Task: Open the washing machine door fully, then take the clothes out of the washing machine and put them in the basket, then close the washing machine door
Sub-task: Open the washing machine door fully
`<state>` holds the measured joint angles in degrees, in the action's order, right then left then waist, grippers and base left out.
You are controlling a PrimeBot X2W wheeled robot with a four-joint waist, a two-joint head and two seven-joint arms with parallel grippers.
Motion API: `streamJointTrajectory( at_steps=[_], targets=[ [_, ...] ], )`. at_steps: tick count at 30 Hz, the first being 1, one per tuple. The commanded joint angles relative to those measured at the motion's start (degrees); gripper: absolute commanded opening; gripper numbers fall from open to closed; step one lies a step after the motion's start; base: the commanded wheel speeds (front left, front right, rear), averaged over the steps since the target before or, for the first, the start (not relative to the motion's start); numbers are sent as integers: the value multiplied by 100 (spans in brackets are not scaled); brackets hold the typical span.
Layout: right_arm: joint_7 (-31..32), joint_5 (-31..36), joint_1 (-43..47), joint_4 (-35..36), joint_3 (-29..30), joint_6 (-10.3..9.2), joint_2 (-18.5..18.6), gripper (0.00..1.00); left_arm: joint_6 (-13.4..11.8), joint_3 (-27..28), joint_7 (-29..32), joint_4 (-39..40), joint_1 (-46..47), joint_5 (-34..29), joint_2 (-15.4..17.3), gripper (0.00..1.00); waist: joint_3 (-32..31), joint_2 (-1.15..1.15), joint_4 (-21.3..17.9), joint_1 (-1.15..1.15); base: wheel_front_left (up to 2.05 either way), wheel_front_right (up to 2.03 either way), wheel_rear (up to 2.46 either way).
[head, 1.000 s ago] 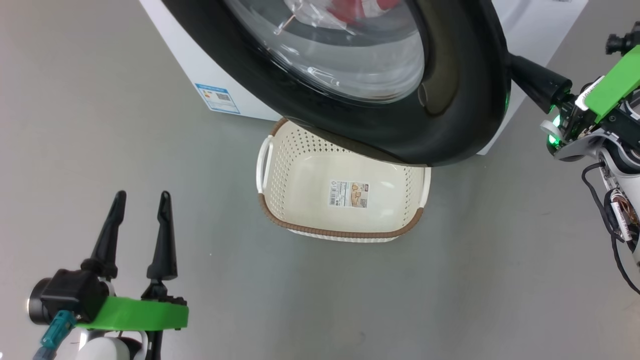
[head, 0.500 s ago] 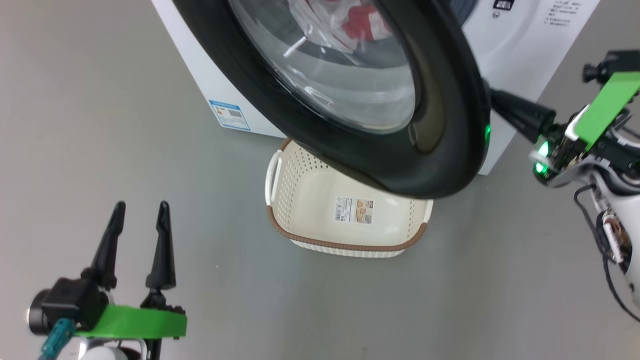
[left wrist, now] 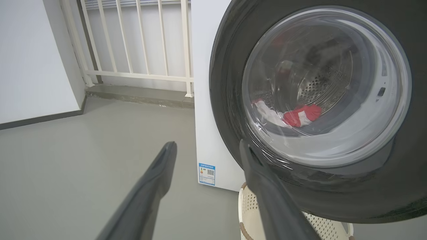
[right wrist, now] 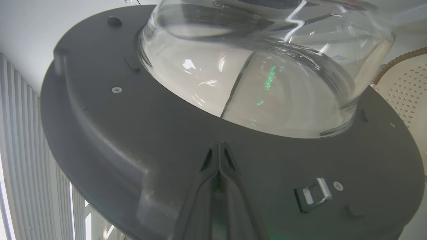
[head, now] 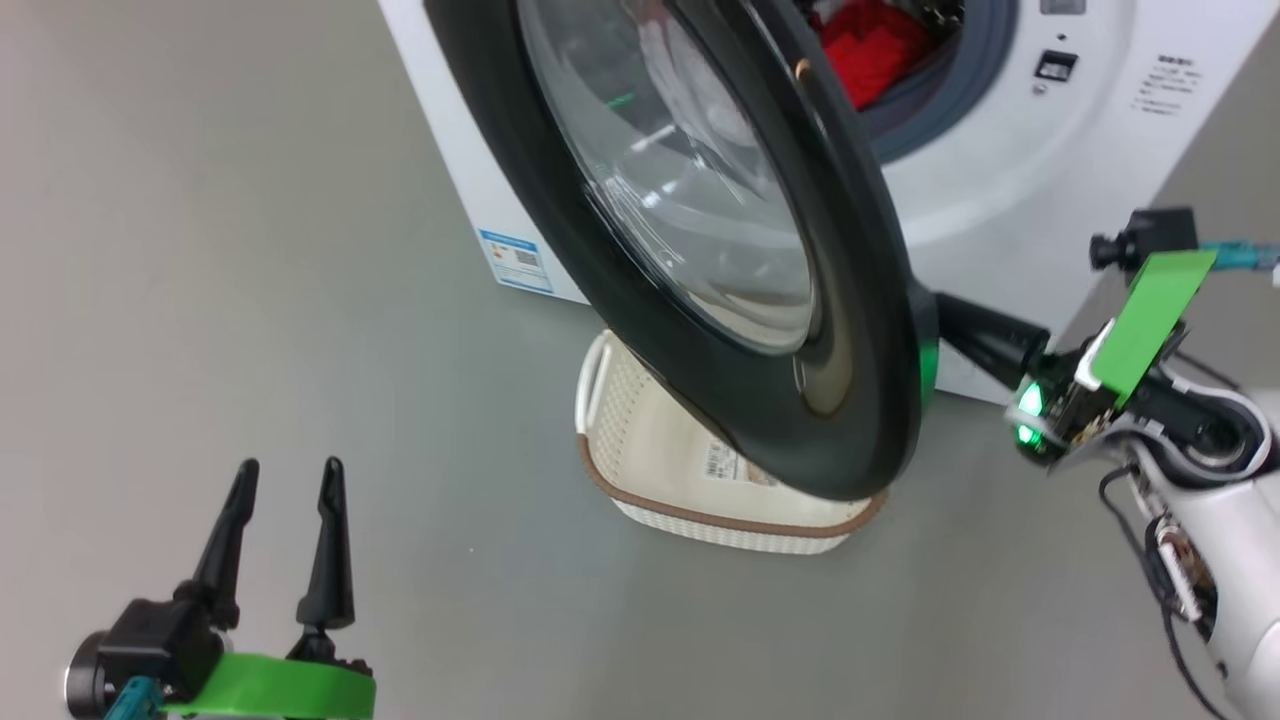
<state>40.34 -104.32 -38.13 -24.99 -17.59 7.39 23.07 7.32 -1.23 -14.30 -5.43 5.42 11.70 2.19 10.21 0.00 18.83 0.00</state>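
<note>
Blue label on washing machine, basket sticker: both unreadable

Grey floor; white bars, perhaps railing.

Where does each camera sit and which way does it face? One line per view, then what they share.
Head view: on the head, looking down at the part-open washing machine door and basket; left jaws open, lower left; right arm at right.
Left wrist view: faces the door's outer glass, clothes behind it; own open jaws.
Right wrist view: faces the door's inner side; own shut jaws.
Shared: door and basket.
</note>
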Motion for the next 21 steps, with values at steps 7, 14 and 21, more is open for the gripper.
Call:
streamJointTrajectory(
  at_steps=[7,14,21],
  targets=[
    [74,56,539,493,-37,10,-220,0,17,192,-70,53,-74,-23,135,100,-229,0,375,0,0,0,0],
    [99,80,797,640,19,10,-413,0,17,199,-70,-14,-139,-3,146,100,-351,0,636,0,0,0,0],
    [156,152,1016,680,8,10,-673,0,17,189,-70,-102,-212,4,178,100,-504,0,907,0,0,0,0]
  ],
)
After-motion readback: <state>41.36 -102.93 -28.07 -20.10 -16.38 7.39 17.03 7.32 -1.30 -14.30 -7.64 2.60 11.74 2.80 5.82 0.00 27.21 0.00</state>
